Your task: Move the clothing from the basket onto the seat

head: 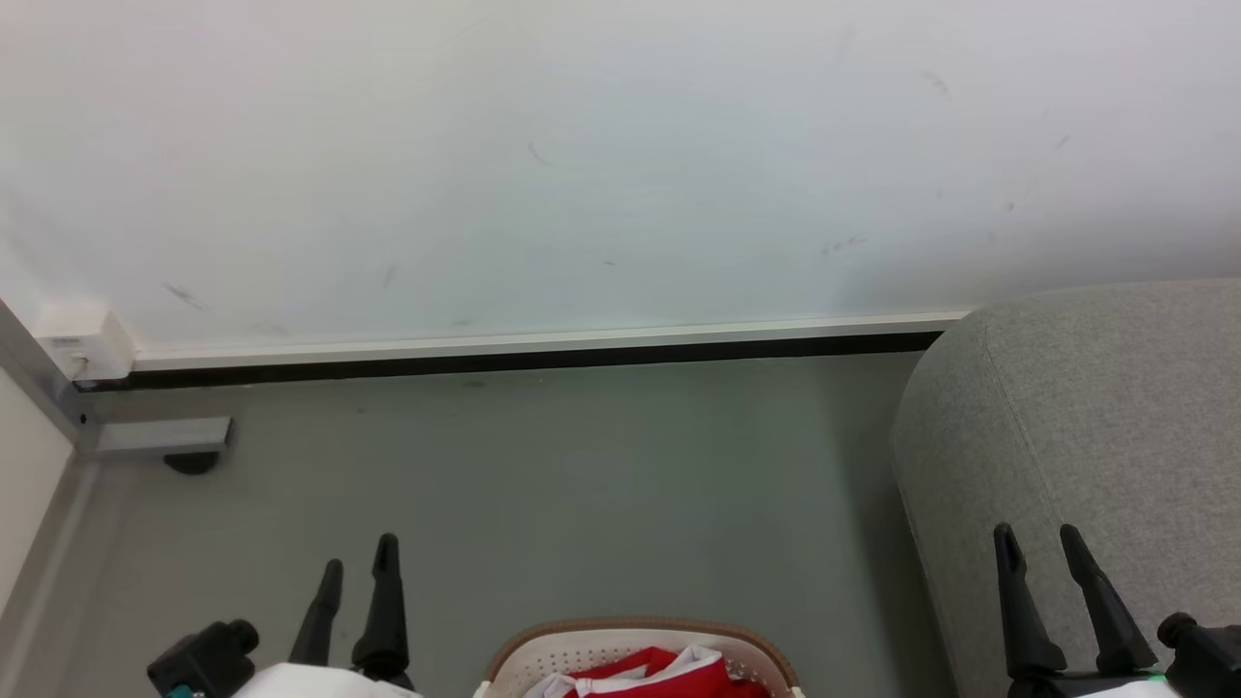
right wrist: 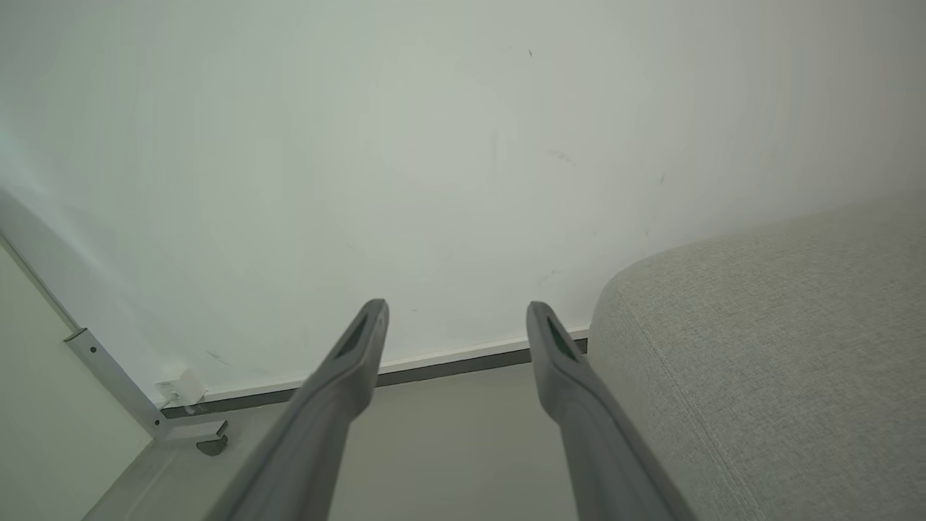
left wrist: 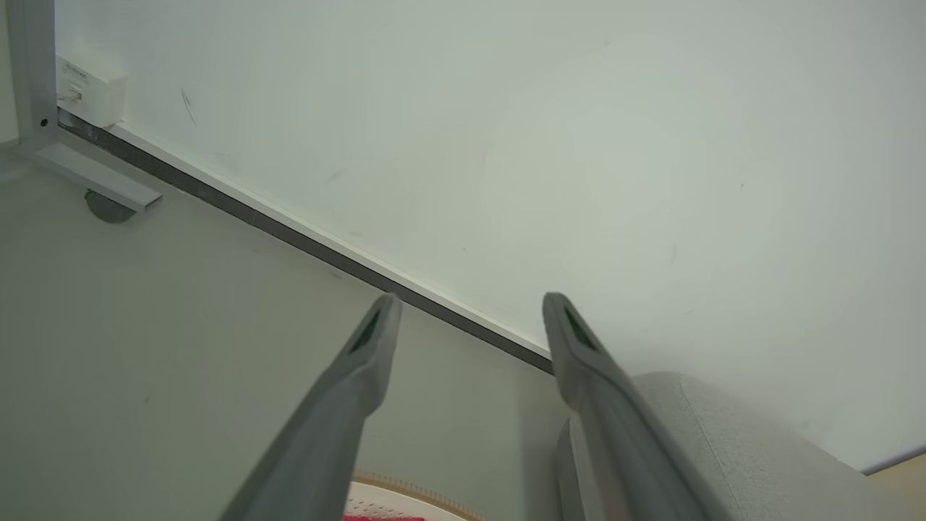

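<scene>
Left gripper (head: 361, 553): hovering at the lower left of the head view, off the basket's left side. Its two dark fingers are standing apart and gripping nothing, pointing toward the wall.
Right gripper (head: 1036, 533): hovering at the lower right of the head view, in front of the seat's grey fabric. Its fingers are likewise spreading apart and holding nothing.
Clothing (head: 669, 674): lying bunched inside the basket, bright red with white trim showing along its folds. The head view's bottom edge is cutting off its lower part.
Basket (head: 640, 625): sitting on the floor between the two grippers at the bottom centre of the head view. Its tan-brown rim is curving over a white wall dotted with small holes.
Seat (head: 1086, 417): filling the right side of the head view, its rounded edge facing the basket. A strip of floor is separating the two.
Floor (head: 582, 465): grey, running back to a dark baseboard (head: 524, 359).
Wall (head: 620, 155): pale and lightly scuffed, rising behind everything.
Corner (head: 87, 344): a small white box is sitting where a metal frame is meeting the wall.
</scene>
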